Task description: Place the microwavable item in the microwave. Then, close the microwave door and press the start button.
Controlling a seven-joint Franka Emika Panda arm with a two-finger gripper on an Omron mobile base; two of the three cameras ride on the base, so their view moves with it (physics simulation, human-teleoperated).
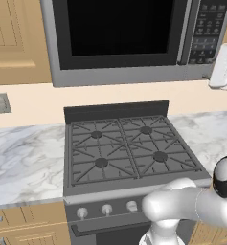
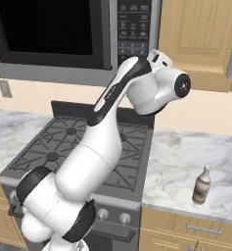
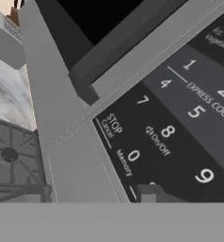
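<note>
The microwave (image 1: 124, 74) hangs above the stove with the microwave door (image 1: 119, 28) shut, its dark window showing nothing inside. The microwavable item is out of view. My gripper (image 1: 219, 72) is raised to the lower right corner of the dark button panel (image 1: 208, 28). In the hand view the keypad (image 3: 168, 132) is very close, with number keys and a Stop/Cancel key, and the door's dark bar handle (image 3: 123, 42) runs beside it. One dark fingertip (image 3: 151, 193) rises at the bottom just before the keys. The jaws' spacing does not show.
A gas stove (image 1: 127, 148) sits under the microwave, with marble counter (image 1: 24, 158) on both sides. A small brown-and-white bottle (image 2: 202, 185) stands on the right counter. Wooden cabinets (image 2: 200, 39) flank the microwave. My arm (image 2: 107, 127) rises over the stove.
</note>
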